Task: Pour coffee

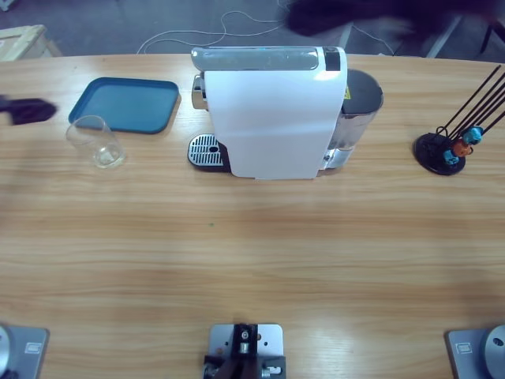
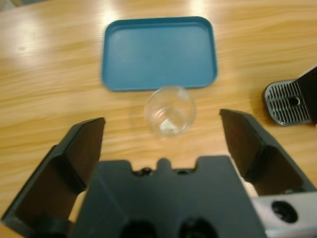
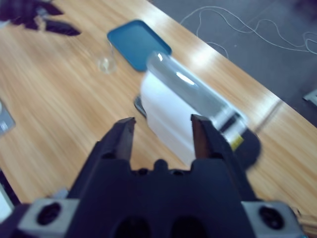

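Observation:
A small clear glass tumbler (image 1: 95, 142) stands upright on the wooden table, just in front of a blue tray (image 1: 124, 104). No coffee lies in it. My left gripper (image 2: 161, 120) is open wide, with the tumbler (image 2: 170, 111) a short way ahead between the lines of its jaws, untouched. In the high view that gripper (image 1: 28, 110) is a dark shape at the far left edge. My right gripper (image 3: 163, 120) is open and empty, high above the white coffee machine (image 3: 181, 116).
The white coffee machine (image 1: 272, 114) stands at the table's middle back, its round drip grate (image 1: 206, 150) on the tumbler's side. A black capsule stand (image 1: 443, 151) with thin rods sits far right. A dark blurred arm (image 1: 347, 16) crosses the top edge. Cables lie on the floor.

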You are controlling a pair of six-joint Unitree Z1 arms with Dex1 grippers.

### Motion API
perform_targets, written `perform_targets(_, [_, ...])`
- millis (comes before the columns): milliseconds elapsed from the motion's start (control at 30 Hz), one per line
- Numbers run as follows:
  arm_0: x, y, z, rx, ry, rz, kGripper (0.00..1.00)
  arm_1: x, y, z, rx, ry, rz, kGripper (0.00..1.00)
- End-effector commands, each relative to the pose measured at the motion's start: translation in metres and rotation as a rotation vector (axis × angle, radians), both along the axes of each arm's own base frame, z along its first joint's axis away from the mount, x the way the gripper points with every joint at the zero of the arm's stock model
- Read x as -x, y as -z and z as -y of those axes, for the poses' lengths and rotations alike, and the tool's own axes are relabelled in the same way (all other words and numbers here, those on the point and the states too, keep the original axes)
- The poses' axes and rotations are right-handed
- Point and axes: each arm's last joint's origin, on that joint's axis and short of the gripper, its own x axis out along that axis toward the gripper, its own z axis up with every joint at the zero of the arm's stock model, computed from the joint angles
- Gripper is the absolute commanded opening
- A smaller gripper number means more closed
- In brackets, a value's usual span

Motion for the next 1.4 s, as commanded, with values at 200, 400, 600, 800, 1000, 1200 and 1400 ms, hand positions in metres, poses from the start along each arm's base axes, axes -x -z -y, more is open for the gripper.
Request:
perform_targets(200, [-0.034,0.061,0.016,-0.069,-0.017,-0.153,1.000,0.044,0.041,0.068,0.038,0.008,-0.035,1.000])
perform_targets(400, [-0.039,0.078,0.019,-0.082,-0.018,-0.189,1.000,0.045,0.047,0.070,0.046,0.006,-0.042,1.000])
perform_targets(600, [-0.047,0.100,0.024,-0.075,-0.008,-0.206,0.993,0.045,0.049,0.071,0.050,0.005,-0.045,1.000])
perform_targets(800, [-0.050,0.113,0.026,-0.062,0.000,-0.173,0.982,0.046,0.051,0.073,0.053,0.005,-0.047,1.000])
perform_targets(1000, [-0.042,0.127,0.023,-0.050,0.004,-0.144,0.982,0.047,0.052,0.074,0.053,0.006,-0.046,1.000])
perform_targets(1200, [-0.032,0.137,0.019,-0.026,0.011,-0.100,0.982,0.045,0.055,0.071,0.060,0.006,-0.048,1.000])
perform_targets(1400, [-0.033,0.139,0.020,0.002,0.011,-0.044,0.982,0.044,0.057,0.069,0.062,0.006,-0.049,1.000])
